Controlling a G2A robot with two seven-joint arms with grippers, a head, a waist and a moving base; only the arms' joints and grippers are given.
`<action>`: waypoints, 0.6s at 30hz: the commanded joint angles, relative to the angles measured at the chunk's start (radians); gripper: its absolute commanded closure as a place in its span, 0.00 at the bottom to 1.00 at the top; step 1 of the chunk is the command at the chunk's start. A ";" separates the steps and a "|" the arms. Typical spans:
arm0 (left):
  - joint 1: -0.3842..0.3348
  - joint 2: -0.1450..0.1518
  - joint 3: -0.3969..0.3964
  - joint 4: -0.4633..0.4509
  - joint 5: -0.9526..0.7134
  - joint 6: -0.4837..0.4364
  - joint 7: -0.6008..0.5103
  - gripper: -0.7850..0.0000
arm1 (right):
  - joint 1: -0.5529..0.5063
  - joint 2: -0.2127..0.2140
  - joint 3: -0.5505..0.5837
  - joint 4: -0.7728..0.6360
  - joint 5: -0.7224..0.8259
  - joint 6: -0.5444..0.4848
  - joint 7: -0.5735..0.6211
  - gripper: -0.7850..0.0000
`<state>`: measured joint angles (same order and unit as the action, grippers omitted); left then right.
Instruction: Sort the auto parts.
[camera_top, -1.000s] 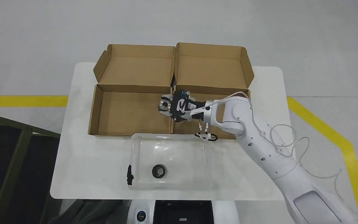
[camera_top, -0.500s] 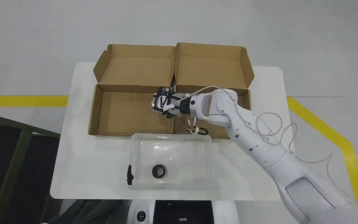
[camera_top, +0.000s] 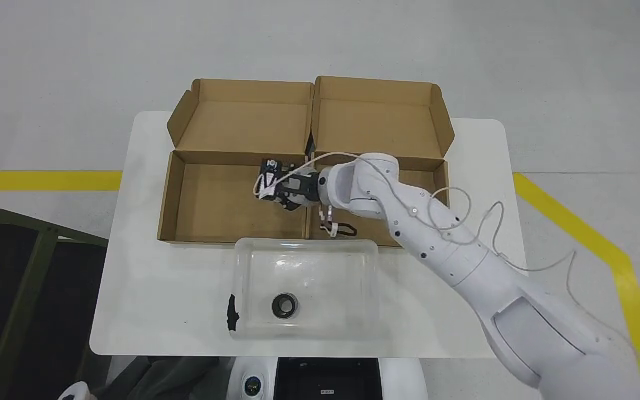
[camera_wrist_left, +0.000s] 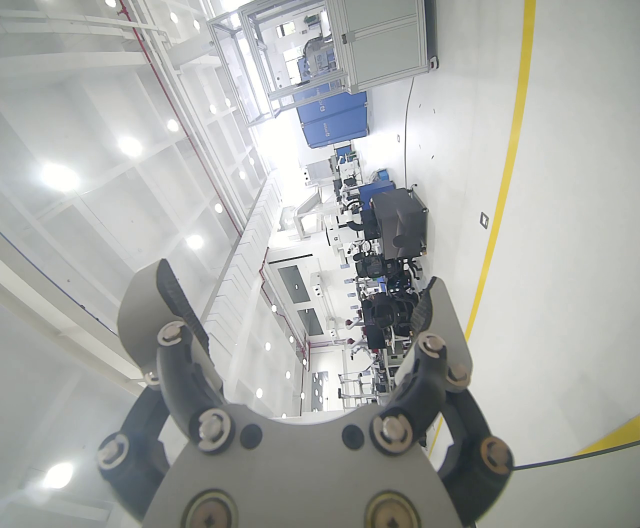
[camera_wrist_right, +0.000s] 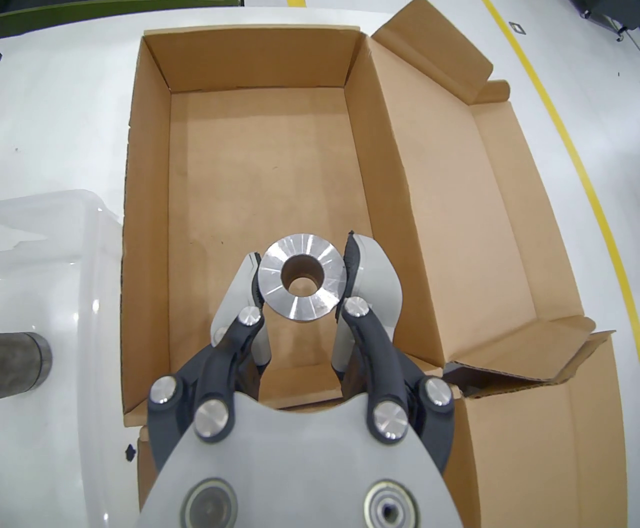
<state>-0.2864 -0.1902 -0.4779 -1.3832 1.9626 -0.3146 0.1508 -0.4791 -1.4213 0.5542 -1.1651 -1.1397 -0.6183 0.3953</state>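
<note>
My right gripper (camera_wrist_right: 302, 272) is shut on a silver metal ring (camera_wrist_right: 302, 284) with a round centre hole, held above the floor of the left cardboard box (camera_wrist_right: 235, 165). From above, the right gripper (camera_top: 268, 184) hangs over that left box (camera_top: 215, 205), near its right wall. A dark ring part (camera_top: 286, 305) lies in the clear plastic bin (camera_top: 250, 262) at the table's front. My left gripper (camera_wrist_left: 300, 300) is open, pointing up into the room with nothing between its fingers.
A second cardboard box (camera_top: 432, 190) with its lid flap open adjoins the first on the right. A small black piece (camera_top: 232, 318) sits at the bin's left edge. The end of a dark metal cylinder (camera_wrist_right: 22, 357) shows in the bin. White table (camera_top: 140, 290) surrounds them.
The right arm has carried the silver ring leftward, from over the wall between the two boxes to above the left box.
</note>
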 joint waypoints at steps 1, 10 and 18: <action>0.000 0.000 0.000 0.000 0.000 0.000 0.000 0.00 | 0.008 -0.010 -0.009 0.027 0.001 0.000 -0.001 1.00; 0.000 0.000 0.000 0.000 0.000 0.000 0.000 0.00 | 0.048 -0.051 -0.033 0.134 -0.021 0.006 -0.012 1.00; 0.000 0.000 0.000 0.000 0.000 0.000 0.000 0.00 | 0.070 -0.078 -0.045 0.189 -0.057 0.013 -0.020 0.94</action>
<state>-0.2864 -0.1902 -0.4779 -1.3832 1.9626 -0.3146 0.1508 -0.4108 -1.4974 0.5105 -0.9807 -1.1914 -0.6052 0.3754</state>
